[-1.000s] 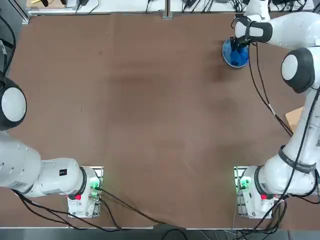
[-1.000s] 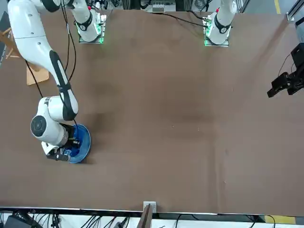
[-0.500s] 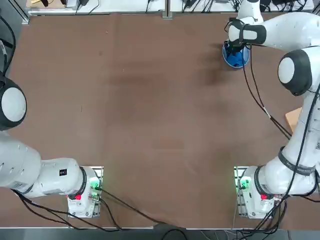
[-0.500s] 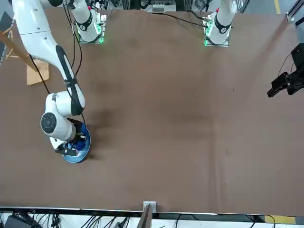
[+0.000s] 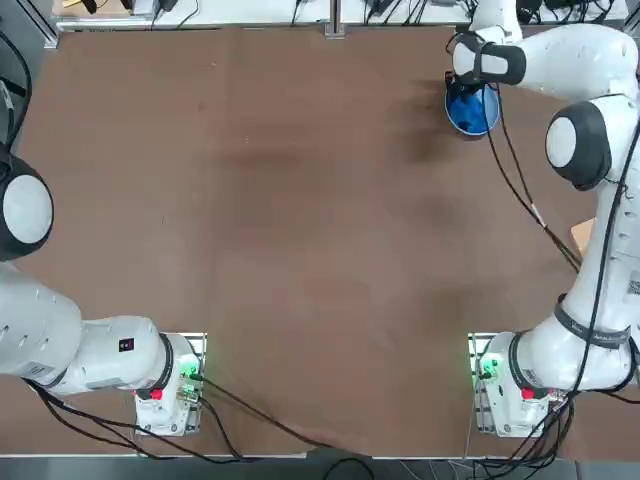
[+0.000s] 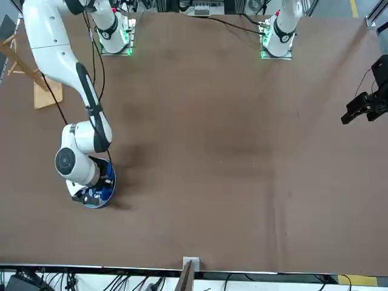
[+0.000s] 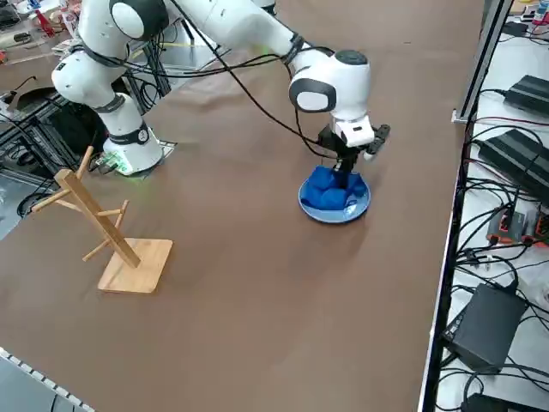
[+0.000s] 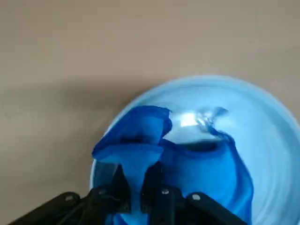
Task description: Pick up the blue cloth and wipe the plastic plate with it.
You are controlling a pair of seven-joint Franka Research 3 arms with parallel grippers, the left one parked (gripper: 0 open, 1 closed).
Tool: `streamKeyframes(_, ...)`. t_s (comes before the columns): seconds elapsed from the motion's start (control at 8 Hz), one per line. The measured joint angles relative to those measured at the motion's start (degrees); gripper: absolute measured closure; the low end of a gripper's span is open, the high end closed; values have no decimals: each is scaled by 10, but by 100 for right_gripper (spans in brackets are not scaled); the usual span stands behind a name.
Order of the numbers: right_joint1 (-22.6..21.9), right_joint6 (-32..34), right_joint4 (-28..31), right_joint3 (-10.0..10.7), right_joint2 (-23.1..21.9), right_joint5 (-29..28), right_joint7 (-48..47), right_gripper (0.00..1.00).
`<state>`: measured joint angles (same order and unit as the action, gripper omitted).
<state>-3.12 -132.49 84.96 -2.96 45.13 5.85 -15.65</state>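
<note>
The light blue plastic plate [image 5: 478, 116] [image 6: 108, 187] [image 7: 353, 209] [image 8: 262, 140] lies near the table's far right corner. The darker blue cloth [image 7: 328, 190] [image 8: 197, 164] sits crumpled on the plate. My right gripper [image 7: 347, 175] [image 8: 140, 190] points straight down over the plate and is shut on a raised fold of the cloth, which is pinched between the black fingers [image 8: 161, 194]. In the top view the wrist covers part of the plate and most of the cloth [image 5: 460, 100].
A wooden peg stand [image 7: 103, 227] [image 6: 36, 82] stands on the table's right side, well nearer the arm bases than the plate. The far table edge [image 5: 400, 26] runs just beyond the plate. Cables and power bricks [image 7: 485, 322] lie on the floor past that edge.
My right gripper has swept with the cloth across the plate toward the table's left side. The plate has stayed about where it was.
</note>
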Motion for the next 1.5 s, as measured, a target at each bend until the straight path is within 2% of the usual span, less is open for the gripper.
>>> streamKeyframes(0.38, 47, 1, -57, -15, 25, 1, 100, 92)
streamKeyframes(0.75, 76, 42, -48, -20, 25, 1, 121, 92)
streamKeyframes(1.12, 76, 72, -11, -24, 5, 1, 104, 92)
streamKeyframes(1.5, 39, 109, -4, -22, -6, -25, 45, 92)
